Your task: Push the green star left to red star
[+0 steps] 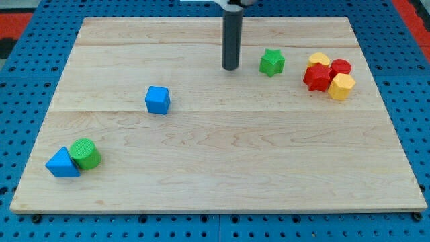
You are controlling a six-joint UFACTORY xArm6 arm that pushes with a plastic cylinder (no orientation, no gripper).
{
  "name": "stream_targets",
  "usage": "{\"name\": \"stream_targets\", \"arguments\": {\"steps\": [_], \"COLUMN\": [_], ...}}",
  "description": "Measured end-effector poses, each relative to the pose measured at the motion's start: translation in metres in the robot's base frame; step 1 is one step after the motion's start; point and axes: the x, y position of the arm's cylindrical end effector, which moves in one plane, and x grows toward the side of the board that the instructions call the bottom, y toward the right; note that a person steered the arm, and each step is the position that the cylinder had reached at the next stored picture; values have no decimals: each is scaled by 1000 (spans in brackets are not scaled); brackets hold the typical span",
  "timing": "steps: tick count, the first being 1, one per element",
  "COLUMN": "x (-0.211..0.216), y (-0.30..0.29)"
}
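Note:
The green star (272,62) lies on the wooden board in the upper right part of the view. The red star (317,76) lies to its right, in a tight cluster with other blocks. My tip (230,67) rests on the board a short way to the left of the green star, apart from it. The dark rod rises straight up from the tip to the view's top edge.
A yellow block (319,59), a red cylinder (340,66) and a yellow hexagon block (342,87) touch the red star. A blue cube (158,99) sits left of centre. A blue triangle (62,163) and a green cylinder (85,153) sit at the lower left.

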Motion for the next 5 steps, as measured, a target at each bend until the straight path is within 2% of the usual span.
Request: {"name": "stream_targets", "arguments": {"steps": [1,2,4,5], "x": [-28,-31,-26,-4], "y": [33,65,56,67]}}
